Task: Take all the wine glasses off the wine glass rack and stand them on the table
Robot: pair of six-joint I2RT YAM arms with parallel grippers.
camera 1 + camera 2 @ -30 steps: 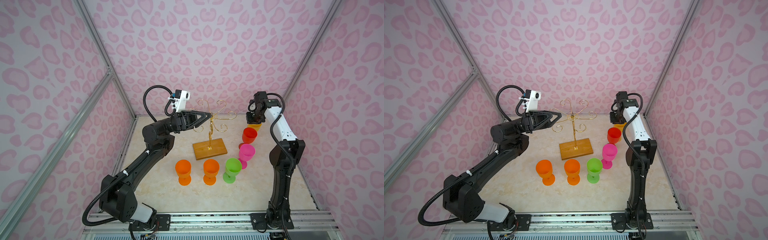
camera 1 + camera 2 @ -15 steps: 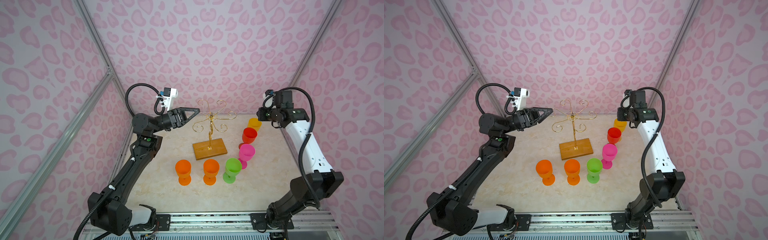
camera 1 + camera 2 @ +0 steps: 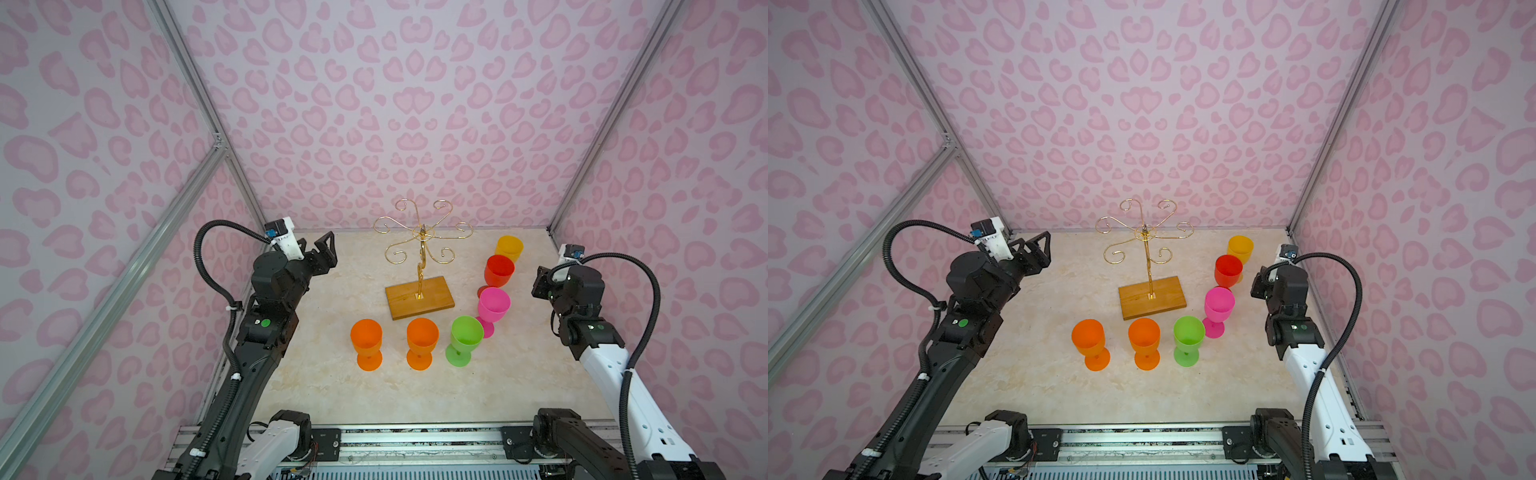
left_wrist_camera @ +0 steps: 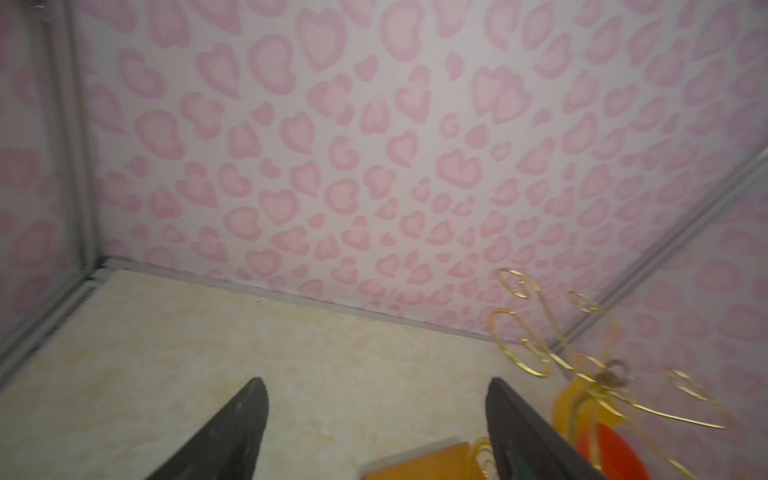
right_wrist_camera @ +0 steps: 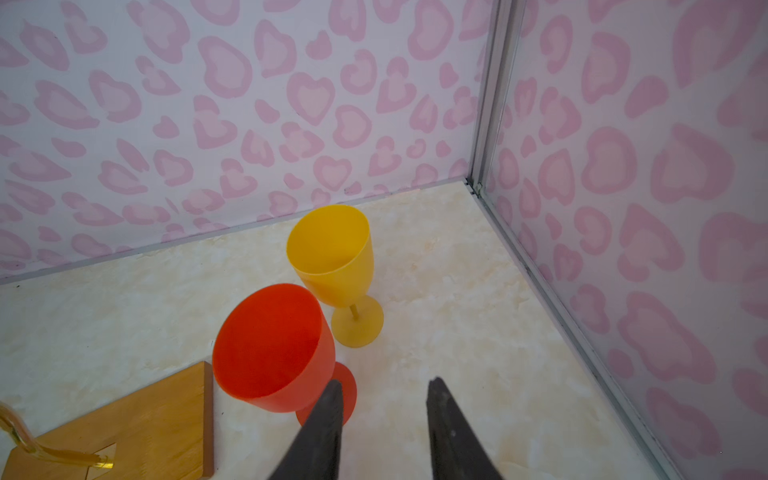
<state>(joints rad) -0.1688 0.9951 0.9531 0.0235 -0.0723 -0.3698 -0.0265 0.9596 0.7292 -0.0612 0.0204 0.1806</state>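
Rack [image 3: 436, 299] centre frame, bare | glasses [image 3: 422, 337] stand on table [image 3: 332, 395] | left end effector [image 4: 374, 384] spread, right end effector [image 5: 384, 384] parted, both empty | task seemingly done; next: none.

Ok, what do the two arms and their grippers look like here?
The left arm is mostly black; the right arm is black by the wrist, white below. Each carries a ribbed black cable, a green dot and a white camera. The left gripper and right gripper have black tapering fingers.
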